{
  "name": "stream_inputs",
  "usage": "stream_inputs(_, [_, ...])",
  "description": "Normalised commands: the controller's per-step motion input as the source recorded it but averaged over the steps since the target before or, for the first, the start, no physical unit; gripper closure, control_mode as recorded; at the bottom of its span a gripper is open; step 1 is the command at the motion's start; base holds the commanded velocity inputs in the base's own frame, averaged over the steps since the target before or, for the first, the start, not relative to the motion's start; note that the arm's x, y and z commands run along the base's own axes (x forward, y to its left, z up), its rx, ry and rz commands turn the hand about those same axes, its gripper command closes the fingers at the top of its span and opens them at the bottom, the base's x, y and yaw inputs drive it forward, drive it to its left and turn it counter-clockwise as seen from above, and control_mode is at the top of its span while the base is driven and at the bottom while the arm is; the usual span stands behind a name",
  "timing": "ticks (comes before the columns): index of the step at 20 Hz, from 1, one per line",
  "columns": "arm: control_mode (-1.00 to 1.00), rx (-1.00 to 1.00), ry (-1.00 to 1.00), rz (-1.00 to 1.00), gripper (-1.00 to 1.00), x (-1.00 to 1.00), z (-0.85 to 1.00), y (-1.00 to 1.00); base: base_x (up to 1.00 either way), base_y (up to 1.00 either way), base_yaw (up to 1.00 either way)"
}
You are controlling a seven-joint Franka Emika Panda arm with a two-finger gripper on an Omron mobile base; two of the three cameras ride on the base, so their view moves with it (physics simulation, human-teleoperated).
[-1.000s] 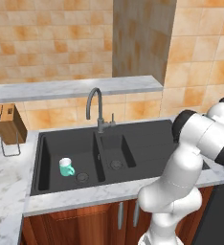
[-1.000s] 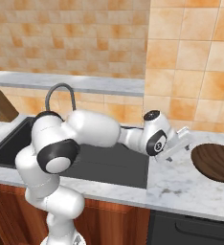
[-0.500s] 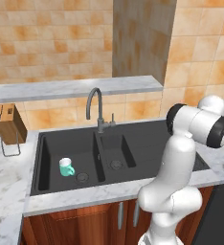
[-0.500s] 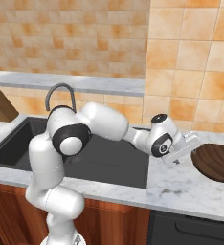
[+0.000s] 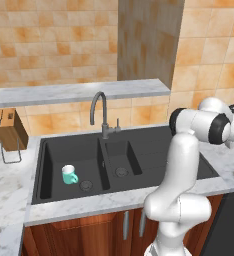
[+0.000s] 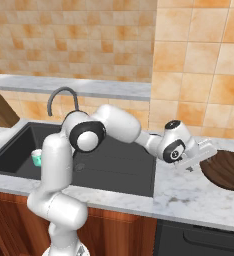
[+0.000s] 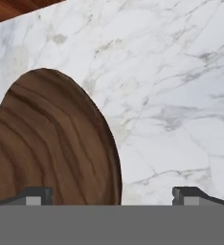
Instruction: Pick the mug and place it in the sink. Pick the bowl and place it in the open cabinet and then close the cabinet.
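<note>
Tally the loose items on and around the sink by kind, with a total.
Mug: 1, teal, in the sink's left basin
Bowl: 1, brown wood, on the counter right of the sink
Knife block: 1, on the counter left of the sink
Total: 3

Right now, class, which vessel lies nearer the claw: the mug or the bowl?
The bowl, wide, brown and wood-grained, on the marble counter beside the open claw. The small teal mug stands far off in the sink.
</note>
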Motion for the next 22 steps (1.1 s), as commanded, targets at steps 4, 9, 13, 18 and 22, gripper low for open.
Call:
stream_inputs(4, [-1.0,0.03,0.0,-0.02,-1.0,0.36,-0.18,-0.33,0.0,0.0,0.0])
stream_inputs(9, [-1.0,0.0,0.0,0.0,-1.0,0.18,-0.26,-0.15,0.0,0.0,0.0])
stream_inputs(13, [-1.0,0.0,0.0,0.0,-1.0,0.16,-0.28,-0.19,0.0,0.0,0.0])
stream_inputs(18, [-1.0,0.01,0.0,0.0,-1.0,0.21,-0.26,-0.23,0.0,0.0,0.0])
stream_inputs(22, [-1.0,0.03,0.0,0.0,-1.0,0.16,-0.23,-0.34,0.0,0.0,0.0])
